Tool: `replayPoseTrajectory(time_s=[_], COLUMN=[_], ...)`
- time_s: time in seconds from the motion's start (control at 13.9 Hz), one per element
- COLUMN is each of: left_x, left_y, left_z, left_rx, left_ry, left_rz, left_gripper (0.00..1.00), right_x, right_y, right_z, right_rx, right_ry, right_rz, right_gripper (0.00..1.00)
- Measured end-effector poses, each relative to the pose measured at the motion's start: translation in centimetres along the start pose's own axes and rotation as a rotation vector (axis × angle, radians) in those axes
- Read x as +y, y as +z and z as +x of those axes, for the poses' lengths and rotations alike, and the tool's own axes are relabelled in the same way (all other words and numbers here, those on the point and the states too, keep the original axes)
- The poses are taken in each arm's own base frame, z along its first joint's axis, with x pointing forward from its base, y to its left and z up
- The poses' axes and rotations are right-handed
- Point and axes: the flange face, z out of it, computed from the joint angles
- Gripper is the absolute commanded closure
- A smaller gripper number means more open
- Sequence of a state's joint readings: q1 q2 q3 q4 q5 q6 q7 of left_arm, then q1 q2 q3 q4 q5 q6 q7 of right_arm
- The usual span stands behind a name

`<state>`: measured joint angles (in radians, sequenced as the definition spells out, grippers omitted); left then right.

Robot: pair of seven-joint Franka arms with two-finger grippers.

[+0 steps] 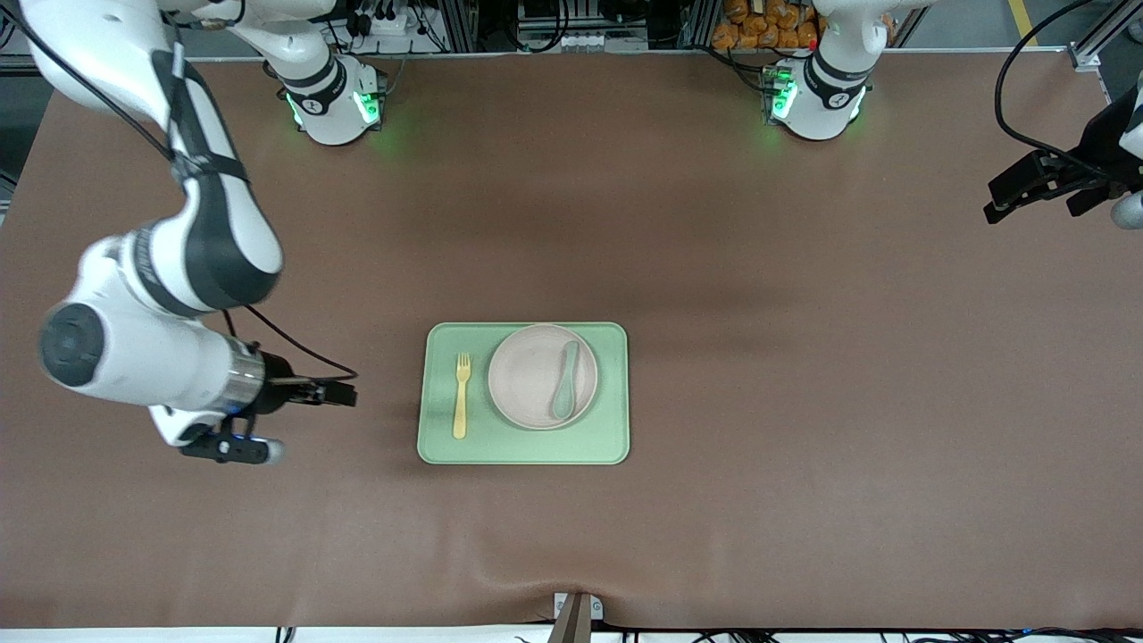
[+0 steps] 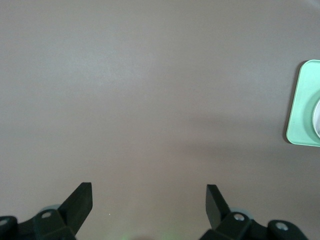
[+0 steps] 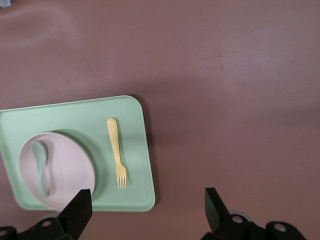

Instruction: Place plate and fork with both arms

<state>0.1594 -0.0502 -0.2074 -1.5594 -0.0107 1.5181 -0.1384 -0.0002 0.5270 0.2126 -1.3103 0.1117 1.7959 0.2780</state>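
Your round cream plate (image 1: pixel 536 377) and pale-yellow plastic fork (image 1: pixel 461 395) lie side by side on the light-green rectangular tray (image 1: pixel 522 451), a set place. The right tool (image 1: pixel 335 393) hangs spread over the brown bench (image 1: pixel 804 446) beside the tray, the left tool (image 1: pixel 1027 192) spread and empty over its end.

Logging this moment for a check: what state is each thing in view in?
plate: flat on the tray, spoon in it.
fork: flat on the tray beside the plate.
spoon: lying in the plate.
tray: flat on the table.
left gripper: open, empty, over bare table.
right gripper: open, empty, beside the tray.
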Motion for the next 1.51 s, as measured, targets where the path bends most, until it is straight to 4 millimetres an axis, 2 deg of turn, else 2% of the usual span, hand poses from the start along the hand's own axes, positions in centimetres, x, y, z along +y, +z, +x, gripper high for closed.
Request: replayPoseTrajectory(time_s=[0.14, 0.29, 0.43, 0.58, 0.65, 0.79, 1.15, 1.3, 1.51], left_x=[0.1, 0.1, 0.2, 0.2, 0.2, 0.2, 0.2, 0.1, 0.0], left_y=[0.1, 0.2, 0.2, 0.4, 0.4, 0.5, 0.5, 0.4, 0.6], left_z=[0.0, 0.0, 0.0, 0.0, 0.1, 0.1, 0.1, 0.2, 0.3], left_rx=[-0.001, -0.001, -0.002, -0.004, -0.005, -0.005, -0.001, 0.0, -0.002], left_ry=[0.002, 0.003, 0.003, 0.004, 0.004, 0.004, 0.003, 0.001, 0.001], left_rz=[0.0, 0.0, 0.0, 0.0, 0.001, 0.001, 0.0, 0.0, -0.001], left_gripper=[0.0, 0.0, 0.0, 0.0, 0.0, 0.0, 0.0, 0.0, 0.0], right_x=[0.4, -0.2, 0.3, 1.3, 1.7, 2.6, 3.3, 3.4, 3.3], right_y=[-4.5, -9.2, -13.8, -17.0, -18.0, -18.8, -19.3, -19.4, -20.1], right_z=[-1.4, -4.1, -7.0, -9.4, -10.4, -12.3, -17.3, -18.0, -17.4], right_rx=[0.022, 0.039, 0.044, 0.05, 0.057, 0.067, 0.07, 0.088, 0.094], right_ry=[-0.004, -0.019, -0.013, 0.004, 0.012, 0.028, 0.034, 0.011, -0.01], right_rz=[0.0, -0.018, -0.044, -0.063, -0.069, -0.081, -0.113, -0.163, -0.195], right_gripper=[0.0, 0.0, 0.0, 0.0, 0.0, 0.0, 0.0, 0.0, 0.0])
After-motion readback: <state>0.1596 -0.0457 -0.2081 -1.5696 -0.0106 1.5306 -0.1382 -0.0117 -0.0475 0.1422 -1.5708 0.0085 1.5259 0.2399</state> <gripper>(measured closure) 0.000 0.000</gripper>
